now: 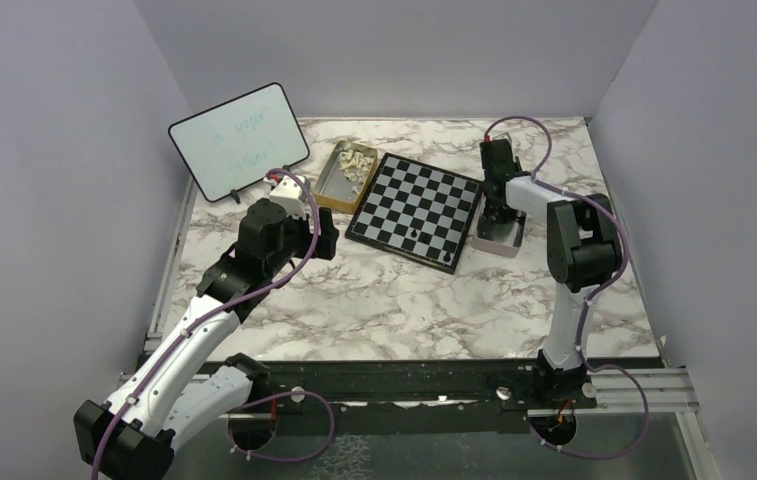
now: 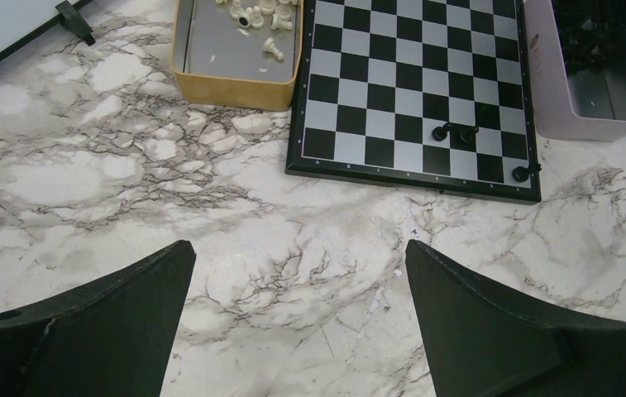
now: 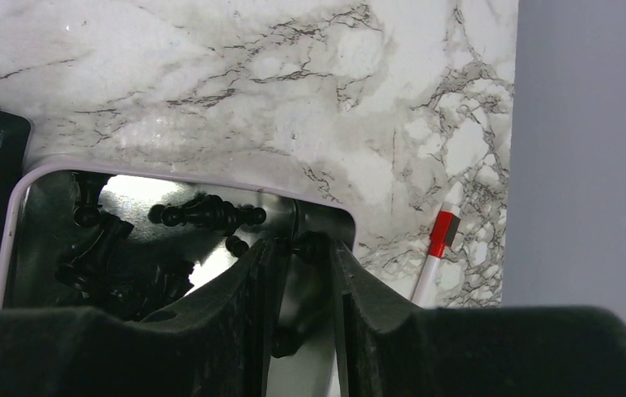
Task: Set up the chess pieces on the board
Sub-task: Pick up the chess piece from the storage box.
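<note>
One board [image 2: 351, 93] holds three black chessmen [image 2: 440, 131]; one gold tin [image 2: 235, 88], one pink tray [image 2: 594, 129].

The table [image 2: 111, 198] looks marbled and smooth, the board [image 2: 413, 83] glossy, the tin [image 2: 235, 89] metallic.

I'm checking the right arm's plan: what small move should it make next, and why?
Probably ease the fingers around a black piece and close on it in the pink tin. The right gripper seems to have its fingers still part open over a black chess piece inside it, and the chessboard is nearly bare, so carrying this one over seems next.
</note>
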Robot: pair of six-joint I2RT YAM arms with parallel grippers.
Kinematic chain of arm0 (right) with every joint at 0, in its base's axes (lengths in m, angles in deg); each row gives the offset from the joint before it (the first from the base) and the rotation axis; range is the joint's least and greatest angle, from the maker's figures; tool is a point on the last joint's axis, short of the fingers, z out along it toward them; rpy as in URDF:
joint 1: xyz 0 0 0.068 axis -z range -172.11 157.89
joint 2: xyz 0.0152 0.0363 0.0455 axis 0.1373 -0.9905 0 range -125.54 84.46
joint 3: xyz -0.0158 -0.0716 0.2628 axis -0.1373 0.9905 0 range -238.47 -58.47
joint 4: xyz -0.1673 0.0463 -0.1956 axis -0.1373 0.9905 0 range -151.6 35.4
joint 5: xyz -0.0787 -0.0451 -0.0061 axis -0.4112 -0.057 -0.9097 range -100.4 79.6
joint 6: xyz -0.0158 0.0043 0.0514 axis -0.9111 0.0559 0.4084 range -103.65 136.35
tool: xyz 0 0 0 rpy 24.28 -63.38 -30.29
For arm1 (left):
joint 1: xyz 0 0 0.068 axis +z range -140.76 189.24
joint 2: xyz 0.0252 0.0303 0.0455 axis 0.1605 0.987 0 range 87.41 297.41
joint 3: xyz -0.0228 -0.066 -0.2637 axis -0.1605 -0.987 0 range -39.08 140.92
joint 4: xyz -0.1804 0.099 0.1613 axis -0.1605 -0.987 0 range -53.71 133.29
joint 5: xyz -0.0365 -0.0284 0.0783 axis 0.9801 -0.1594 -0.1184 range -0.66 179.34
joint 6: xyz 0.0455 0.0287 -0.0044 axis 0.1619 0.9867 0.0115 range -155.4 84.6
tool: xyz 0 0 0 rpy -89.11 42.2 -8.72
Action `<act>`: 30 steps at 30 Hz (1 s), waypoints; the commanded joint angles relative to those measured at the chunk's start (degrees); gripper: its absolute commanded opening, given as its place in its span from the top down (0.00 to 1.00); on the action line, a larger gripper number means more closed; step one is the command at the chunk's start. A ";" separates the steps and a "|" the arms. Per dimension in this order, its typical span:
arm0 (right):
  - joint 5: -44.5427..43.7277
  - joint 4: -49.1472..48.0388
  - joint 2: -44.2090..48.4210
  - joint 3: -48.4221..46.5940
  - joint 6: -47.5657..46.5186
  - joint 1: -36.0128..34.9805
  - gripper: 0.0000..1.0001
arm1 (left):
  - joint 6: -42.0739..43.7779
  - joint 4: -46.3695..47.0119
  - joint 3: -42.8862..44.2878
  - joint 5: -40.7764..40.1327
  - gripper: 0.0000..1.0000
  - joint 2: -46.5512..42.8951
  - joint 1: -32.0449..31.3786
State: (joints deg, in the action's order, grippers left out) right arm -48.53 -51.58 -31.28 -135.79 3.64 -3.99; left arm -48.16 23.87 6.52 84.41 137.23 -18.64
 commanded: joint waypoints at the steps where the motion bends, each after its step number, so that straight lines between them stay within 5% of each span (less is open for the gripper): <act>1: -1.82 -1.46 -2.07 -0.17 -1.42 0.31 0.66 | 0.45 0.93 -0.27 0.46 0.01 -0.58 -0.16; 30: -6.04 -1.87 -6.13 -2.46 -6.39 -0.07 0.66 | 0.61 0.90 -0.23 0.36 0.01 -0.70 -0.11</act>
State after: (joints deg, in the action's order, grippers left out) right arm -51.50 -51.84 -35.37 -136.38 -1.14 -4.01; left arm -48.16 23.87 6.52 84.41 137.23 -18.64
